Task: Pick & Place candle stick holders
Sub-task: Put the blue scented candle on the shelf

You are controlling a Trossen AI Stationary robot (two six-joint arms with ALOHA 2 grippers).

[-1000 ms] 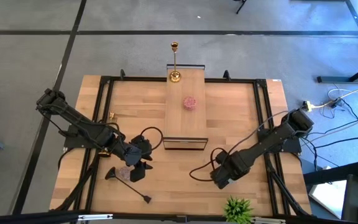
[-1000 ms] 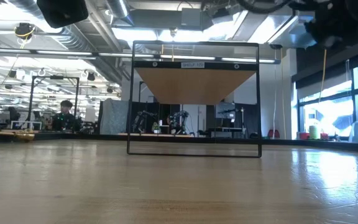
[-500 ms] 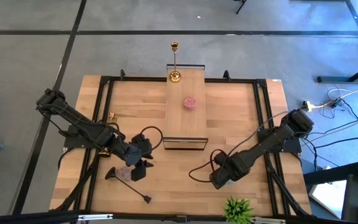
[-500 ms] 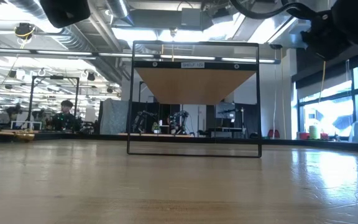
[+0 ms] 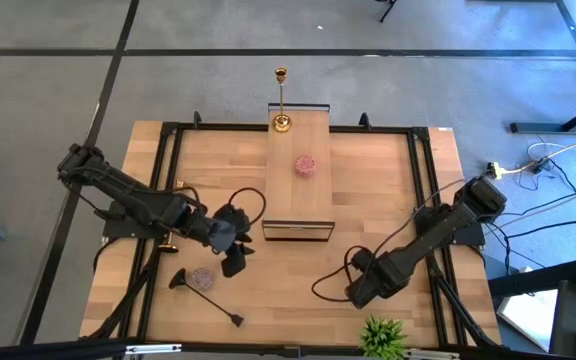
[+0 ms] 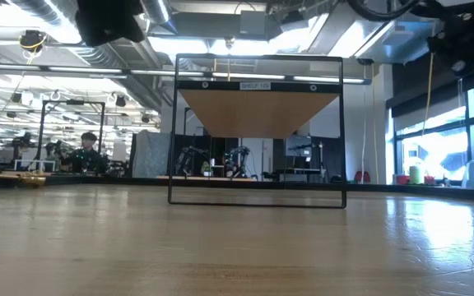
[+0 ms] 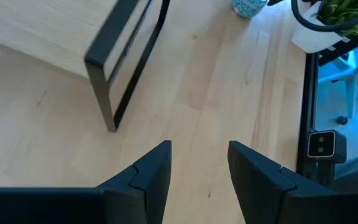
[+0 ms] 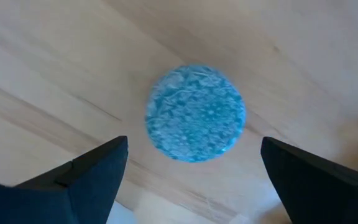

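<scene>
One gold candle stick holder (image 5: 281,100) stands upright on its round base at the far end of the raised wooden shelf (image 5: 299,190). A black candle stick holder (image 5: 208,297) lies on its side on the table near the front left. My left gripper (image 5: 234,258) hovers just right of it, by the shelf's near end, open with only bare table between its fingers (image 7: 199,168). My right gripper (image 5: 361,292) points down near the front right, open wide above a round blue disc (image 8: 195,113) on the table. Its fingers stand on either side of the disc, apart from it.
A pink round piece (image 5: 306,165) lies on the shelf and a pale pink disc (image 5: 203,277) lies beside the black holder. A potted plant (image 5: 383,336) sits at the front edge. A small gold piece (image 5: 179,186) lies by the left rail. The shelf's black leg frame (image 7: 114,93) is close to my left gripper.
My left gripper has swung toward the table's back edge, nearer the shelf's near end, which uncovers the pale pink disc beside the black holder. The black holder and the gold one have stayed where they were.
</scene>
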